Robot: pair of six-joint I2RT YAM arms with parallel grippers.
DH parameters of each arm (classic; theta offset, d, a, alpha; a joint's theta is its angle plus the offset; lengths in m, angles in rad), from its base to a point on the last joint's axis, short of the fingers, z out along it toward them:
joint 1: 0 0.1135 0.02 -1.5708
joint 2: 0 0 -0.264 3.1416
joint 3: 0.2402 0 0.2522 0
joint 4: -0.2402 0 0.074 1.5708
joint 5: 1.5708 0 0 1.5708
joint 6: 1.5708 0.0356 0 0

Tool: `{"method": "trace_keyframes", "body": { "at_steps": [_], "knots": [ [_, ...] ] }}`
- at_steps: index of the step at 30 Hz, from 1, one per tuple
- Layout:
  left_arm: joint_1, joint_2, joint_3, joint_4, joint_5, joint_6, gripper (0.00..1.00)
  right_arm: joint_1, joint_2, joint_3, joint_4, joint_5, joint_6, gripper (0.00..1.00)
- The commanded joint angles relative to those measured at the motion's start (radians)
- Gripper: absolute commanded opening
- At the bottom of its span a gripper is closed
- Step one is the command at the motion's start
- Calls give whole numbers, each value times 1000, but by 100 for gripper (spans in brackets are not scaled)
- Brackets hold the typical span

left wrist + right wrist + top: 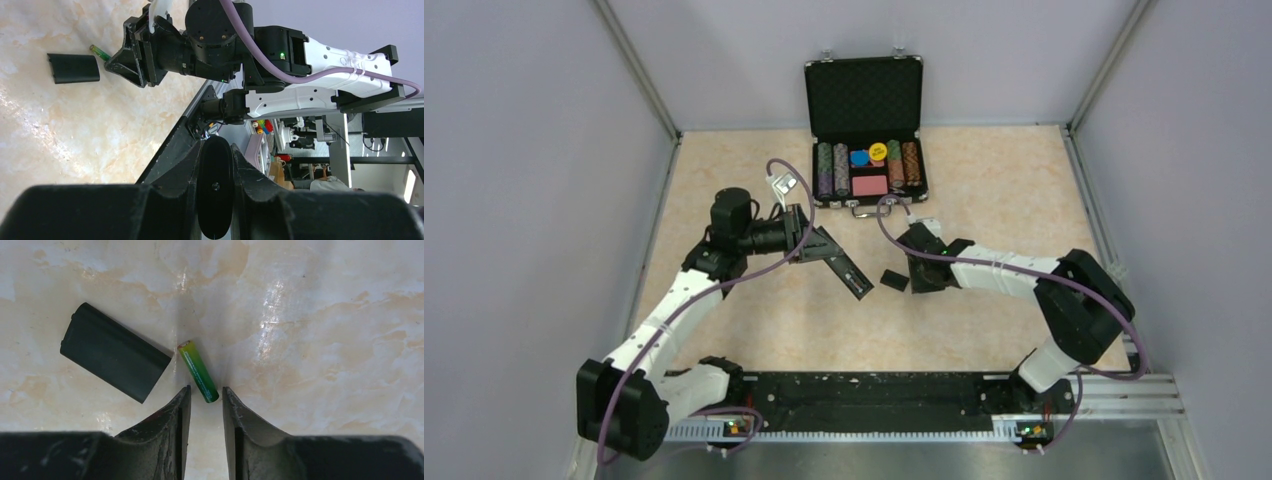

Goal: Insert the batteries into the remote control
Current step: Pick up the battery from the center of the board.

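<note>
1. Left gripper (816,246): pressed together on the remote (848,270), pinching its far-left end. It sits left of table ctr.
2. Remote: slim black bar held off the table (984,180), running diagonally from the gripper toward near-right. In the left wrist view it shows end-on as a dark oval (215,195) squeezed btw both fingers (175,185).
3. Right gripper (205,394): spread a little, tips down at the table, pinching nothing. It is right of the remote's free end, near table ctr.
4. Battery (198,371): only one seen. It is green w/ a yellowish far end and lies flat on the table, tilted. Its near end sits in the gap btw the right gripper's fingertips (176,415), w/ a sliver of table visible on each side. From the top view it is hidden under the gripper.
5. Cover (114,359): small flat black piece, flat on the table, left of the battery. Its corner is just beside the battery's far end; can't tell if touching. In the top view it lies btw the remote tip and the right gripper.
6. Case (867,100): open, at far ctr, lid up, w/ chips (894,160) inside, well apart from both grippers.
</note>
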Motion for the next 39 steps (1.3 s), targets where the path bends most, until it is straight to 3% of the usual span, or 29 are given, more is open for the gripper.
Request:
{"method": "trace_keyframes", "body": {
  "at_steps": [1, 6, 12, 17, 27, 33, 39],
  "knots": [
    [-1, 0, 17, 37, 20, 9, 0, -7, 34, 33, 32, 27, -48, 32],
    [-1, -4, 16, 35, 17, 8, 0, -11, 62, 46, 48, 32, -76, 33],
    [-1, -4, 15, 30, 15, 11, 0, -12, 39, 34, 54, 11, -88, 8],
    [-1, 3, 11, 31, 16, 13, 0, -12, -109, -1, 70, -54, -130, 0],
    [-1, 16, 20, 31, 20, 24, 0, -12, -632, -77, 321, -551, -295, 0],
    [-3, 39, 21, 85, 54, -5, 0, -13, -759, -42, 423, -819, -298, 0],
    [-3, 54, 23, 102, 71, -17, 0, -12, -792, 3, 435, -979, -337, 0]
  ]
}}
